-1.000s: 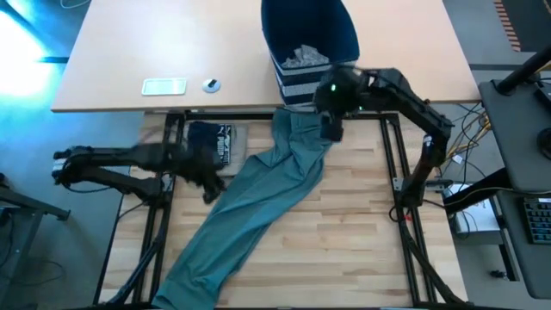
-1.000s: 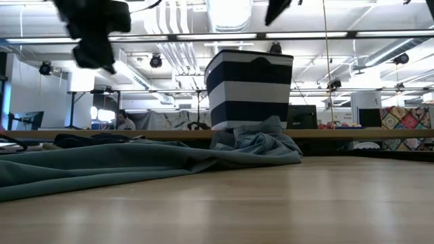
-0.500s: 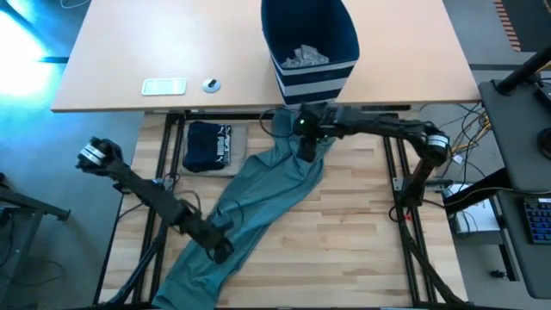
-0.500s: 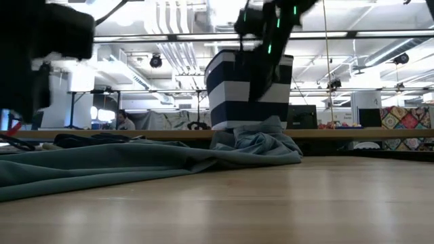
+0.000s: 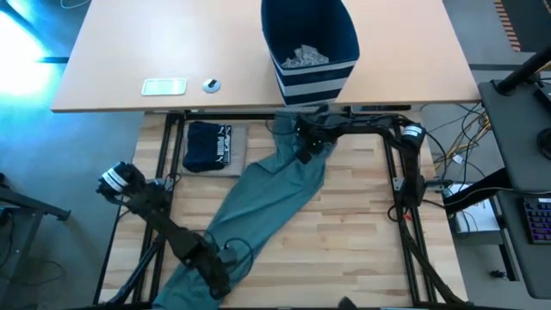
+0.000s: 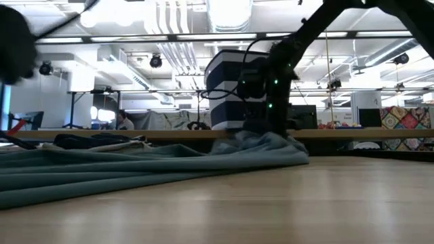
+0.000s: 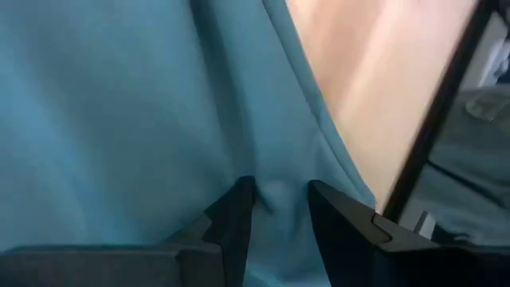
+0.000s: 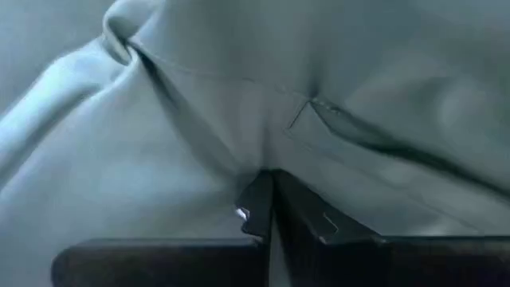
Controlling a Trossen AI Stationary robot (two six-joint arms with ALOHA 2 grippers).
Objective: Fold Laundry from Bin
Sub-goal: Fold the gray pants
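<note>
1. The teal-green garment [image 5: 267, 194] is seen lying out of the bin [image 5: 310, 39], spread in a long diagonal across the wooden table [image 5: 362, 232], from just in front of the bin down toward the table's near left corner. It is rumpled and not yet folded.
2. The navy garment with white lettering [image 5: 209, 145] is seen as a compact bundle at the table's far left, just beside the teal cloth; it is judged to be folded already or at least set aside.
3. Small grey pieces [image 5: 301, 57] are seen inside the bin, so unloading is judged incomplete. A folded grey-beige garment can be made out under the navy one.
4. The right gripper [image 5: 304, 145] is placed on the bunched upper end of the teal garment near the bin. In the right wrist view its fingers [image 8: 263, 207] are closed, with a fold of the cloth pinched between them.
5. The left gripper [image 5: 215, 274] is placed at the garment's lower end. In the left wrist view its fingers [image 7: 235, 219] stand partly apart with a ridge of teal cloth between them, judged a grip.
6. Judgement: an early stage, with straightening and folding left.
</note>
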